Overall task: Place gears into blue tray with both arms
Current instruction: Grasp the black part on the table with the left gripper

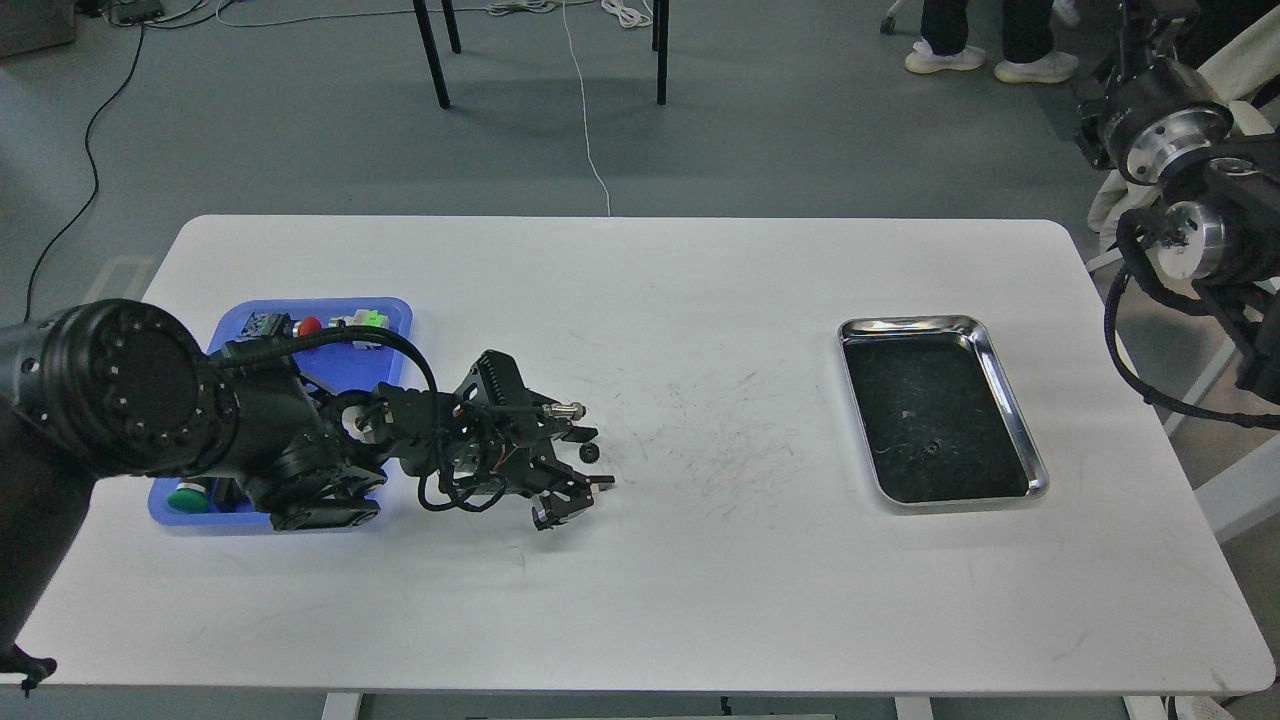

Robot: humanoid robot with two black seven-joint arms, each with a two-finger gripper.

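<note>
One small black gear [590,453] lies on the white table, left of the middle. My left gripper [592,459] is low over it and open, with one finger [582,434] behind the gear and the other [598,483] in front of it. A second tiny gear [930,449] lies inside the steel tray [1005,390] on the right. The blue tray [300,305] sits at the left, partly hidden behind my left arm. The upper joints of my right arm [1190,240] show at the right edge; its gripper is held up high at the top right.
In the blue tray lie push-button switches with a red cap [310,325], a green part [368,318] and a green cap [185,497]. Chair legs, cables and a person's feet are on the floor beyond the table.
</note>
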